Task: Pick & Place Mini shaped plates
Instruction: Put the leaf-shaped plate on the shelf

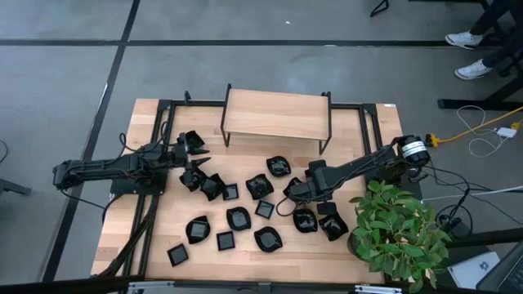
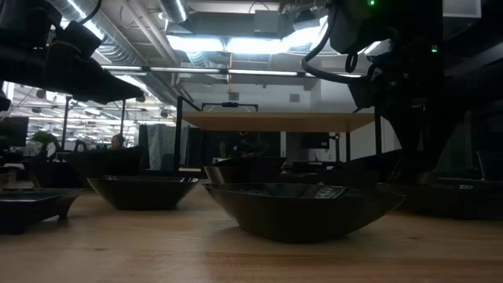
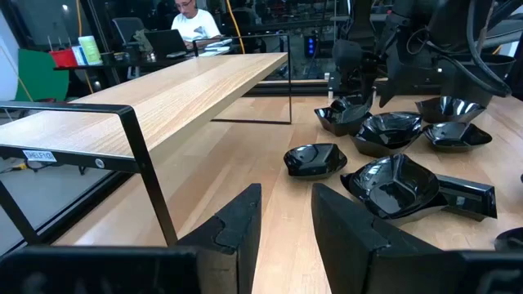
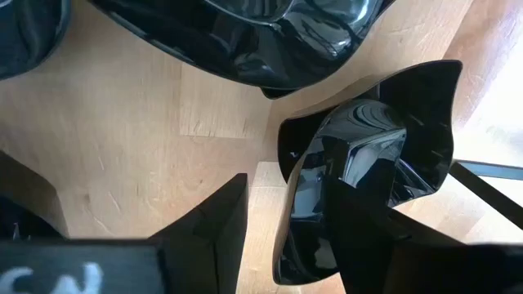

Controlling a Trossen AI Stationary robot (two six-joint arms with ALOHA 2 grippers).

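Observation:
Several mini shaped plates, glossy black, lie scattered on the wooden table [image 1: 163,237], such as one [image 1: 238,217] near the middle and one [image 2: 302,208] close in the low view. My right gripper [image 1: 292,192] points down, open, over a wavy-edged plate [image 4: 384,139] that lies on the table right of centre. One finger stands over the plate's hollow and the other outside its rim. My left gripper [image 3: 286,237] waits open and level at the table's left, with nothing between its fingers. My right gripper comes from above with its fingers astride the wavy plate's near rim [image 4: 286,167], one finger [image 4: 368,245] over the hollow and one [image 4: 212,229] outside above the wood. Whether either finger touches the plate, I cannot tell. The plate lies tilted on the table.
A low wooden shelf on a black frame [image 1: 276,114] stands at the table's far side. A potted green plant [image 1: 400,229] sits at the near right corner. Other plates [image 4: 245,41] lie close around the right gripper. A person sits at a desk beyond the table [image 3: 192,16].

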